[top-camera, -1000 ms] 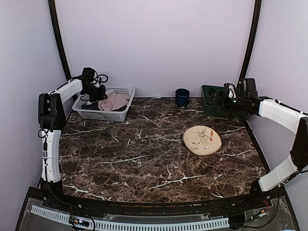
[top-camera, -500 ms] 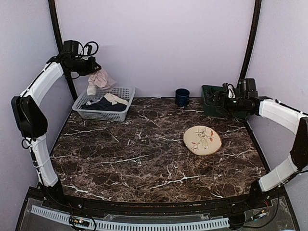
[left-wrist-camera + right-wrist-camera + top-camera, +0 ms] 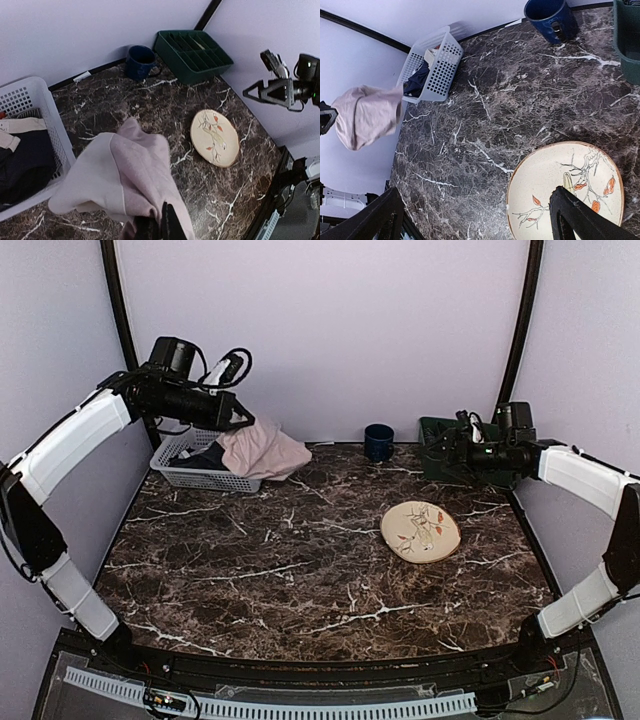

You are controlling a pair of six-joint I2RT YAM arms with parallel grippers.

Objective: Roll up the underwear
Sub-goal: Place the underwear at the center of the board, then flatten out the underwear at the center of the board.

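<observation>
Left gripper (image 3: 240,421) pinches the underwear (image 3: 265,452), which hangs bunched beside the basket (image 3: 190,473) (held high for carrying over the bench (image 3: 300,570), I judge). Right gripper (image 3: 477,215) gapes empty near the plate (image 3: 420,531).

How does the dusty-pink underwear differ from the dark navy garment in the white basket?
The dusty-pink fabric underwear is pale; the dark navy garment is nearly black. The underwear hangs in the air from the shut left gripper; the navy garment lies inside the white plastic basket. Both are soft, crumpled cloth.
</observation>
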